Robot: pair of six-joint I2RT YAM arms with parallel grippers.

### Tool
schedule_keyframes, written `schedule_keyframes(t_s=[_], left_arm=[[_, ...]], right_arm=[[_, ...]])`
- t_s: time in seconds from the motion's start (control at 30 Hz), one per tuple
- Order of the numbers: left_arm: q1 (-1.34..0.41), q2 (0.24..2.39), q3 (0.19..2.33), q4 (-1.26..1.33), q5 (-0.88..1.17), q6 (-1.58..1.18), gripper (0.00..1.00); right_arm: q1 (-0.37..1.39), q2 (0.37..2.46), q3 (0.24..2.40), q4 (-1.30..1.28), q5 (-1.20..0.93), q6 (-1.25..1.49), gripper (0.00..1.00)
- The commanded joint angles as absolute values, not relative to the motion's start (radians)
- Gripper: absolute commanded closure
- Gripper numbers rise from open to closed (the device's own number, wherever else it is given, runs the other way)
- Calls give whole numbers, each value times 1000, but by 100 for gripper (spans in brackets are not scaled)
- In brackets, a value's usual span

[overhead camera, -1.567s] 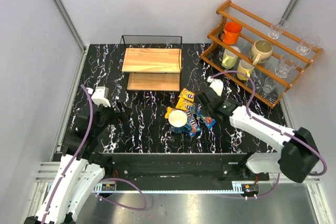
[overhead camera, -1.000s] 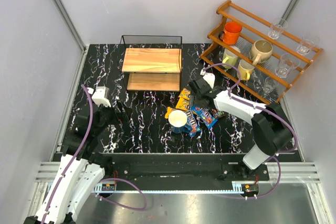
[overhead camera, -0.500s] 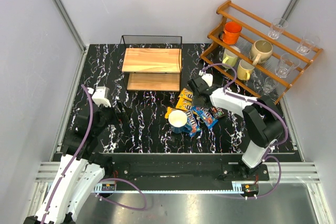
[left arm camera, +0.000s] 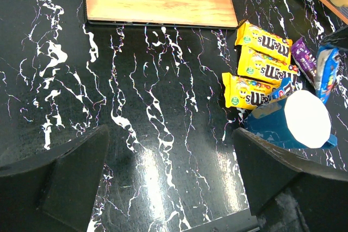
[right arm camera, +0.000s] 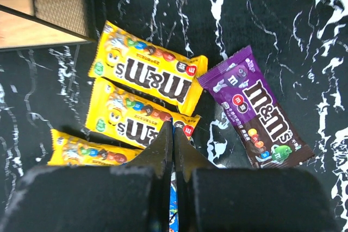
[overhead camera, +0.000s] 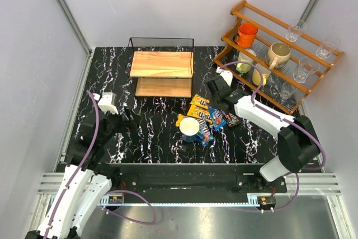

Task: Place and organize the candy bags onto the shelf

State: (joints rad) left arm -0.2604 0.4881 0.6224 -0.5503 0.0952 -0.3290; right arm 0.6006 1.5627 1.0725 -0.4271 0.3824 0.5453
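Three yellow candy bags (right arm camera: 147, 74) (right arm camera: 138, 115) (right arm camera: 87, 150) lie side by side on the black marbled table, with a purple one (right arm camera: 255, 110) to their right. My right gripper (right arm camera: 174, 129) hangs just above them, shut on the thin edge of a blue candy bag (right arm camera: 174, 210) that shows between its fingers. From above, that blue bag (overhead camera: 215, 115) sits under the right gripper (overhead camera: 217, 103). Another blue bag (overhead camera: 205, 134) lies by the mug. The two-tier wooden shelf (overhead camera: 162, 64) stands behind. My left gripper (left arm camera: 171, 172) is open over bare table at the left.
A blue mug (overhead camera: 190, 129) with a white inside stands against the candy pile on its near side. A reddish-brown slatted rack (overhead camera: 249, 14) with mugs and glasses fills the back right corner. Grey walls close the table on three sides.
The right gripper has shut on the blue bag, and that bag has shifted toward the back of the pile. The left arm has not moved.
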Motion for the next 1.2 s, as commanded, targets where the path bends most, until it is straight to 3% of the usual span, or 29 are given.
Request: schedule_keyframes(t_s=[0.0, 0.2, 0.4, 0.63, 0.97, 1.17], left_arm=[[-264, 488, 638, -492, 107, -319, 1], [-264, 488, 640, -492, 109, -319, 1], [-264, 482, 640, -492, 104, -319, 1], [-264, 474, 640, -492, 100, -321, 1], [-264, 460, 649, -523, 3, -336, 1], [-264, 443, 658, -551, -106, -356, 1]], right_arm=[[595, 1439, 1109, -399, 384, 497, 100], [594, 1365, 1297, -443, 338, 465, 100], [613, 1482, 1622, -534, 223, 474, 100], [738, 1793, 2040, -635, 258, 460, 100], [778, 2295, 2797, -821, 279, 730, 100], [788, 2344, 2717, -733, 357, 870, 100]])
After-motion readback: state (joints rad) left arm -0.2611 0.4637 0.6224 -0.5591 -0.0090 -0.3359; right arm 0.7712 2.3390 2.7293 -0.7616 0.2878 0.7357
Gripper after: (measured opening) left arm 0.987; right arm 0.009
